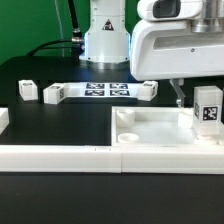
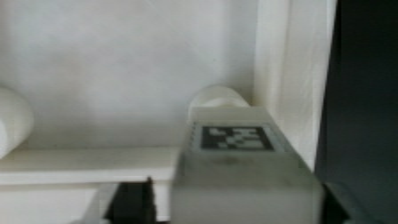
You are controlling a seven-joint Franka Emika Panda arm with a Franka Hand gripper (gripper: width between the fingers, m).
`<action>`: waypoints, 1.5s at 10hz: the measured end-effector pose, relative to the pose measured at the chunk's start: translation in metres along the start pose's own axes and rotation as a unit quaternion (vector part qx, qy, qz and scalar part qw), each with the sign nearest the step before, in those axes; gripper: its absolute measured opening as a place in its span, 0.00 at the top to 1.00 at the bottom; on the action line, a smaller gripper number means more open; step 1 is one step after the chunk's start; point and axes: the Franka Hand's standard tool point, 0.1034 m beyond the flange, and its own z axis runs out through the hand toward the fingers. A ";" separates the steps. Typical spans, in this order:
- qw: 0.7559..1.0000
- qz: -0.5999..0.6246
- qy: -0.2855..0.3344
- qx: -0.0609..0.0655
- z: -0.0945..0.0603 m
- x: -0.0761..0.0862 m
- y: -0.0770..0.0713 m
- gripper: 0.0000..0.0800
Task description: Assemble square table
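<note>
The square table top (image 1: 160,130), a white tray with a raised rim, lies at the exterior view's right, and it fills the wrist view (image 2: 125,80). My gripper (image 1: 198,98) hangs over its right part and is closing on a white leg block (image 1: 208,108) with a black-and-white tag. In the wrist view the leg (image 2: 235,150) sits between my dark fingers (image 2: 146,205), its far end close to a round socket (image 2: 222,97) by the top's rim. Three more leg blocks (image 1: 26,90), (image 1: 53,94), (image 1: 147,90) lie on the black table.
The marker board (image 1: 105,90) lies in front of the robot base (image 1: 105,40). Long white border rails (image 1: 60,156) run along the front edge, with a white piece (image 1: 3,120) at the far left. A small round socket (image 1: 124,118) shows in the top's near-left corner.
</note>
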 end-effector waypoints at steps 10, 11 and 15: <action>0.846 0.532 -0.006 0.032 0.003 0.003 -0.004 0.64; 0.811 0.584 -0.014 0.041 0.003 0.004 -0.002 0.64; 0.746 0.665 -0.021 0.042 0.003 0.004 -0.001 0.64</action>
